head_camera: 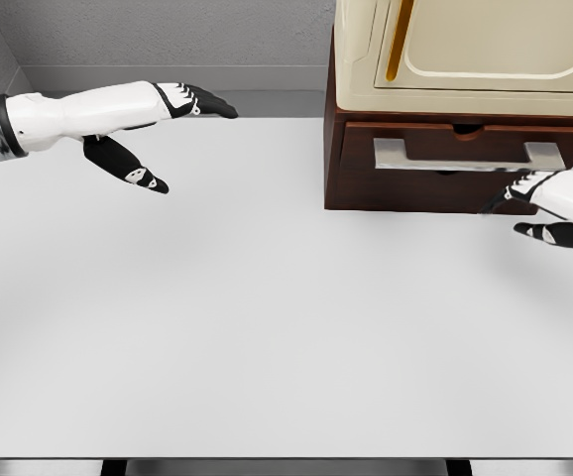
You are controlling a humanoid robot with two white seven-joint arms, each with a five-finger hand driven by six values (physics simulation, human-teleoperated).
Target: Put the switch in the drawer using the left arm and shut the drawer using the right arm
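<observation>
No switch shows anywhere in the head view. A dark brown drawer unit point(405, 164) stands at the table's back right, its drawer front flush with a silver bar handle point(468, 156). My left hand point(163, 134) hovers over the table's far left, fingers spread and holding nothing. At the right edge my right hand point(539, 206) sits just below the handle's right end, fingers extended toward the drawer front, thumb lower; it grips nothing.
A cream appliance point(465, 50) with an amber strip sits on top of the drawer unit. The white table point(267, 327) spreads across the view, its front edge near the bottom. Grey walls stand behind.
</observation>
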